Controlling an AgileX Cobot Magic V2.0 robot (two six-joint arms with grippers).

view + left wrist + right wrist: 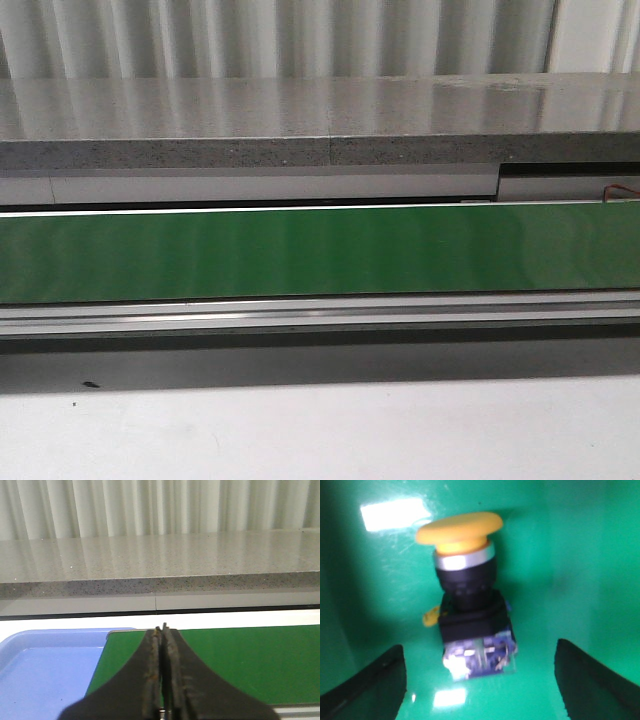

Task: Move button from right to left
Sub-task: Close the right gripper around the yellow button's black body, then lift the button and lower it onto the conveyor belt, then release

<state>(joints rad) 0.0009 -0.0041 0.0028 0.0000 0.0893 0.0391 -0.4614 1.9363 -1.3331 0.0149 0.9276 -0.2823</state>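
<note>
The button [470,600] lies on the green belt in the right wrist view: yellow round head, silver ring, black collar, clear-blue contact block nearest the gripper. My right gripper [480,680] is open, its two black fingers [370,685] wide apart on either side of the button's block, not touching it. My left gripper [163,630] is shut and empty, held over the green belt [250,660] beside a blue tray [45,670]. No button and no gripper shows in the front view.
The green conveyor belt [320,250] runs across the front view, with a metal rail [320,315] along its near side. A grey speckled counter [300,120] stands behind it. The blue tray lies at the belt's end in the left wrist view.
</note>
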